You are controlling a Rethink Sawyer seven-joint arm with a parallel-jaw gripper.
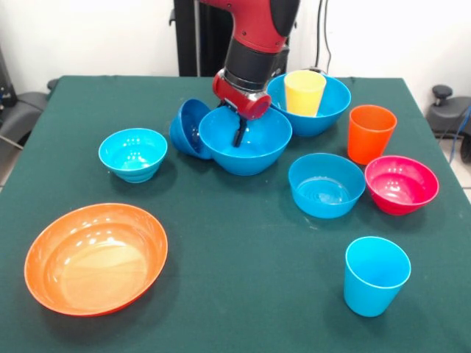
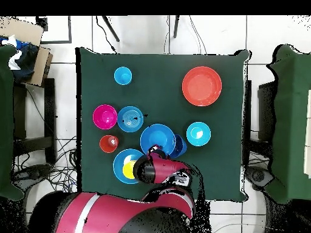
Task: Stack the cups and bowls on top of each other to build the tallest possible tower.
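Note:
My gripper reaches down into a large blue bowl at mid-table, close to its far rim; the arm hides its state. A small dark blue bowl leans tilted on its side against that bowl. Behind, a second large blue bowl holds the upright yellow cup. The orange cup and light blue cup stand upright on their own. Overhead, the arm covers the gripper at the edge of the large blue bowl.
A cyan bowl, a wide orange bowl, a medium light blue bowl and a magenta bowl sit apart and upright on the green table. Chairs and cables surround the table overhead.

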